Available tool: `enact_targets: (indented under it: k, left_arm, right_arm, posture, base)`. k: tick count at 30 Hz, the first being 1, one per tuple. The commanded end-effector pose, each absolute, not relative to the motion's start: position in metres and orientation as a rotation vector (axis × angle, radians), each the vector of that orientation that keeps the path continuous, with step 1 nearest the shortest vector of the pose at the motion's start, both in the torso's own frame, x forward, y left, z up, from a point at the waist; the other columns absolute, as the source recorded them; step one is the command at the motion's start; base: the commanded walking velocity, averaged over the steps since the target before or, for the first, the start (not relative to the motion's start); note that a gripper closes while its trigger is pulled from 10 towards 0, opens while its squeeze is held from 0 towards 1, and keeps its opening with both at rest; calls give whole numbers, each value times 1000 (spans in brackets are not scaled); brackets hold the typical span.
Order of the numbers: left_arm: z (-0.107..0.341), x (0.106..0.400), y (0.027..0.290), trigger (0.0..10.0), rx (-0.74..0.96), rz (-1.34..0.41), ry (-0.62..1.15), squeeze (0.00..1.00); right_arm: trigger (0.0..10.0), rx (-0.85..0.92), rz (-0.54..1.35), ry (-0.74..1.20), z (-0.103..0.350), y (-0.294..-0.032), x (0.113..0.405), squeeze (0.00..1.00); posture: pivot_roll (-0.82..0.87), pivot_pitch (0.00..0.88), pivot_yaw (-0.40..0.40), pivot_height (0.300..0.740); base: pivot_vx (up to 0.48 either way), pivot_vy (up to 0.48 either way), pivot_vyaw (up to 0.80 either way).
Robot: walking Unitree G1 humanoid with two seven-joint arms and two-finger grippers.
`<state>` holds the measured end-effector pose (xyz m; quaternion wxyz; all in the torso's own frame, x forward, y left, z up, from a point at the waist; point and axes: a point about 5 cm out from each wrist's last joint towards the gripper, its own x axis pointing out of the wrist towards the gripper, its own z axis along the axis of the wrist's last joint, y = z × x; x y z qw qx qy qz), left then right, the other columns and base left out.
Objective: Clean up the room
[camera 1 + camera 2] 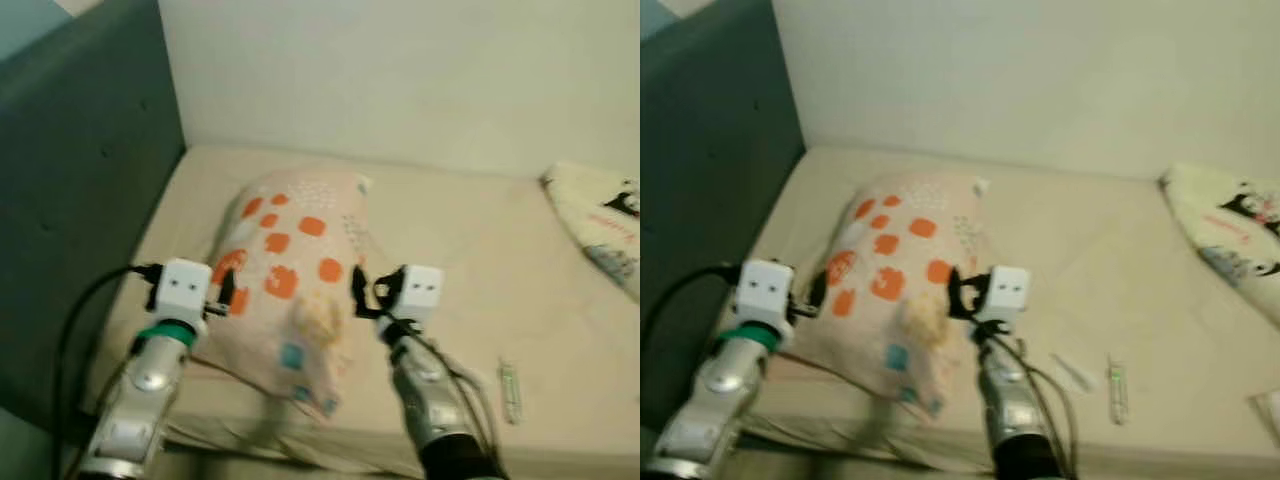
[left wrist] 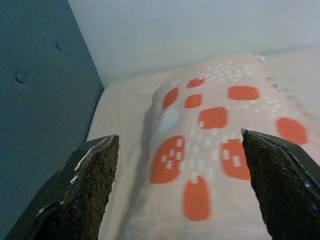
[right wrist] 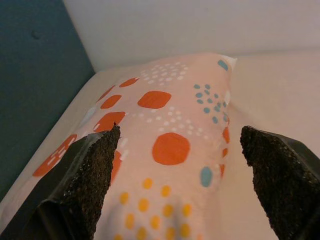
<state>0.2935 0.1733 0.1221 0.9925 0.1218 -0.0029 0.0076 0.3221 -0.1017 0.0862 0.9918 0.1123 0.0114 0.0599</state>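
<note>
One pillow (image 1: 290,265) with a pink cover printed in orange patches and small blue and yellow dots is lying on the bed (image 1: 470,270), near the corner where one teal padded headboard (image 1: 80,190) is meeting the pale wall (image 1: 400,70). The pillow's near end is reaching almost to the bed's front edge.

Two tools are positioned at the pillow, one on each side. The left tool (image 1: 226,292) is sitting at the pillow's left edge, beside the headboard. In the left wrist view, its two black fingers (image 2: 90,185) are standing wide apart, with the pillow's orange-patched surface lying ahead between them; the tool is open and gripping nothing. The right tool (image 1: 358,290) is sitting at the pillow's right edge. In the right wrist view, its two fingers (image 3: 90,175) are likewise spread wide, framing the pillow top; this tool is also open and gripping nothing. Whether either tool is touching the fabric cannot be told.

One second cushion (image 1: 600,225), white with a black and red print, is lying at the far right of the bed, well apart from the pillow. One small slim tube-like item (image 1: 511,390) is lying on the bed near the front edge, to the right of the right arm. In the right eye view, one thin white strip (image 1: 1072,373) is lying just beside it; its identity cannot be told.
</note>
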Motion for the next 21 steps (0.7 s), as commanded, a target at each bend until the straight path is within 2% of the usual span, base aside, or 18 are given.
enact_targets:
  k: [1, 21]
  left_arm:
    - [115, 292, 168, 10000, 239, -4, 15, 0]
    - [114, 292, 164, 10000, 237, -11, 13, 0]
  right_arm:
    - [10000, 206, 92, 46, 80, -112, 320, 0]
    - [10000, 198, 91, 56, 76, -113, 317, 0]
  posture:
    - [158, 9, -29, 730]
    - [156, 25, -33, 730]
  base:
    - [0, -442, 0]
    - [0, -427, 0]
